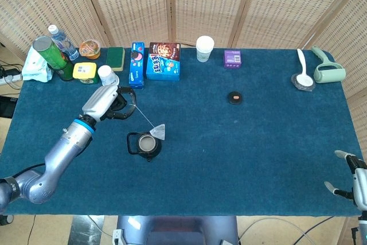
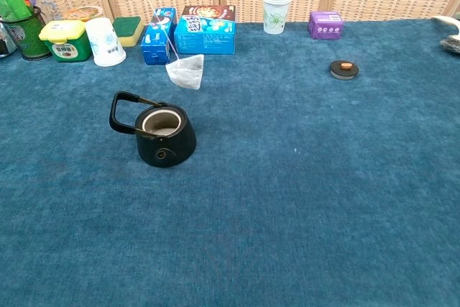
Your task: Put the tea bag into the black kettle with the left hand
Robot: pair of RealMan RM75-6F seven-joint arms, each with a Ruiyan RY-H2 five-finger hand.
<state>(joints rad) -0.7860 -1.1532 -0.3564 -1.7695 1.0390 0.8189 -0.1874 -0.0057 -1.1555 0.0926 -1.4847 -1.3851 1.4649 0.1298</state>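
The task is partway done: the tea bag is off the table and hangs in the air on its thin string from the left hand, whose fingers are curled in around the string's top end, though the exact pinch is too small to make out. The bag hangs above and just to the right of the black kettle, not yet over its mouth, so by my judgement what is left is to bring it over the opening, lower it in and let go. The kettle is open, with no lid on it; a small black lid-like disc lies well apart to the right. The bag is a pale, translucent mesh pouch, limp and roughly triangular, so it will likely swing on the string. The kettle is squat, rounded and matte black, with a loop handle on its left and a light inner wall. The table wears a nappy blue cloth. The right hand hovers at the near right corner, fingers apart, holding nothing.
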